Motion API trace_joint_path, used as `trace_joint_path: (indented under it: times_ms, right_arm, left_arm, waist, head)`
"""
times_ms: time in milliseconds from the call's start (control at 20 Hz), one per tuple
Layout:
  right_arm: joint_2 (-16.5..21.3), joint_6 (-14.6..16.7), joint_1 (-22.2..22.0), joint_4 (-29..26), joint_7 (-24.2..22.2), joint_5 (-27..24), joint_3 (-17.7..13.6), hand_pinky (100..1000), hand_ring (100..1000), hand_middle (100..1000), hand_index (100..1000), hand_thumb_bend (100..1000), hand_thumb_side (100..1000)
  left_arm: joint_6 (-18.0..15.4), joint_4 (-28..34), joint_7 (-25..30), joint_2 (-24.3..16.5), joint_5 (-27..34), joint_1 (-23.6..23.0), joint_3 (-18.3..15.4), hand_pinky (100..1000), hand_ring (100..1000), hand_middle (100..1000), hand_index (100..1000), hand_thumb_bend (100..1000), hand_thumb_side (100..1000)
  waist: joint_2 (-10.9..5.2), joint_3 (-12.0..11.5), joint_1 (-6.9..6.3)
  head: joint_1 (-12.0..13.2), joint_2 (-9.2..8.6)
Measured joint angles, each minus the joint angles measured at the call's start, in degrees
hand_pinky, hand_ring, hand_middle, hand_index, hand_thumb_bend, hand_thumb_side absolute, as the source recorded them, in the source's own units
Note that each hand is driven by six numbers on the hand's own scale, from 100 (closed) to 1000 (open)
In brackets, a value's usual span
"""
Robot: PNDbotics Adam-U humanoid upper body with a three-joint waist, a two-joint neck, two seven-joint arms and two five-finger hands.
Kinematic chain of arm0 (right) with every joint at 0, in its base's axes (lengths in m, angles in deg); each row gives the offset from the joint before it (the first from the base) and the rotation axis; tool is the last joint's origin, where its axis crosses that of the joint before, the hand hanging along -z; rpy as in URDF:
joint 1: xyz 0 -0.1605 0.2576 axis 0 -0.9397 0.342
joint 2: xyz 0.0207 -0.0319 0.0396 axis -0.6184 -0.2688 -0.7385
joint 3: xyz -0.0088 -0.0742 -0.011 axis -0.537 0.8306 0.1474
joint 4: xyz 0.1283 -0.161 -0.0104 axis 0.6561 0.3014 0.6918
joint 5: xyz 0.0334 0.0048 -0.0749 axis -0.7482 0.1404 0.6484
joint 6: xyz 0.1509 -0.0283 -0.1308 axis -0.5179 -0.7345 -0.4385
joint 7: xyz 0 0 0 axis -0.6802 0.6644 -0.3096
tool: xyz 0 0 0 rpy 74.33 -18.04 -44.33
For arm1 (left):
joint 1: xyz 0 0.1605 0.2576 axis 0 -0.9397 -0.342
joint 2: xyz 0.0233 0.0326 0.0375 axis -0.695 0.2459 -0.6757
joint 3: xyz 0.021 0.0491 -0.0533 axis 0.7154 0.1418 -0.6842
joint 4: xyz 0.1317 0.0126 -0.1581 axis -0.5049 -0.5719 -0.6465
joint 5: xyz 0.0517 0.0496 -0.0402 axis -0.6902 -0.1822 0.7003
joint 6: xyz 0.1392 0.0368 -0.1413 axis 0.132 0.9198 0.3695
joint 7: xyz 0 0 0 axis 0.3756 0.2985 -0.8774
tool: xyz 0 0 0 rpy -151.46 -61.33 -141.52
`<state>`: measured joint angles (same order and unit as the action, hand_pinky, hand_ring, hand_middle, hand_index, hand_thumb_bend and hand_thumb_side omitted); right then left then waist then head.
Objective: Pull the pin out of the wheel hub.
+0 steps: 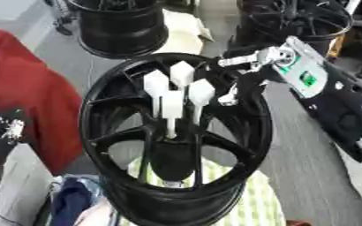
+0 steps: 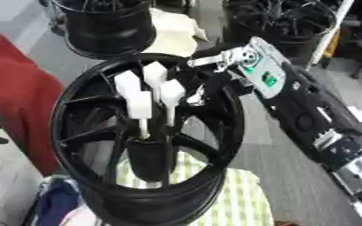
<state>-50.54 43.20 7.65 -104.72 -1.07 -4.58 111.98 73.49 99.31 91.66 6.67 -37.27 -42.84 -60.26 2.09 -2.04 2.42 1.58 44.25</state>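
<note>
A black spoked wheel (image 1: 99,128) stands tilted in the middle, its open face toward me. Several white pins (image 1: 171,103) with cube-shaped heads stick up out of the hub (image 1: 172,145), bunched close together. My right hand (image 1: 229,65) comes in from the upper right on a black arm with a silver wrist (image 1: 270,56). It lies at the wheel's upper right rim, just right of the pin heads, silver against the dark spokes. The tip of one of its fingers shows just below the rest of it. My left hand (image 1: 2,129) rests at the left edge, away from the wheel.
Two more black wheels stand at the back, one on the left (image 1: 122,26) and one on the right (image 1: 300,17). A red cloth (image 1: 22,88) lies at the left. A green-and-white checked cloth (image 1: 254,203) lies under the wheel, with blue fabric (image 1: 72,201) at the lower left.
</note>
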Motion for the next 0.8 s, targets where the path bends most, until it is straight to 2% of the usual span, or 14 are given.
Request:
trace_joint_path:
  times_ms: [450,550,650,800]
  right_arm:
    - [-0.81,0.09,0.00,0.86,0.09,0.40,-1.19,836,848,774,896,265,441]
    - [-0.99,0.09,0.01,0.86,0.08,0.37,-1.19,834,842,764,877,263,446]
    - [-1.00,0.06,0.01,0.86,0.06,0.37,-1.19,828,827,720,821,254,442]
    - [-1.12,0.02,0.03,0.88,0.02,0.37,-1.51,817,798,643,753,197,411]
  left_arm:
    - [0.00,0.00,0.00,0.04,0.00,0.00,0.00,591,771,673,843,225,549]
    - [0.00,0.00,0.00,0.13,0.00,0.00,0.00,591,771,673,843,225,549]
    - [0.00,0.00,0.00,0.31,0.00,0.00,0.00,591,771,673,843,225,549]
    - [0.00,0.00,0.00,0.46,0.00,0.00,0.00,591,771,673,843,225,549]
  waist:
    - [0.00,-0.15,0.01]
    - [0.00,-0.15,0.01]
    - [0.00,-0.15,0.01]
    - [0.00,-0.15,0.01]
  head:
    - [-0.21,0.00]
    - [-0.22,0.00]
    - [-0.23,0.00]
    - [-0.25,0.00]
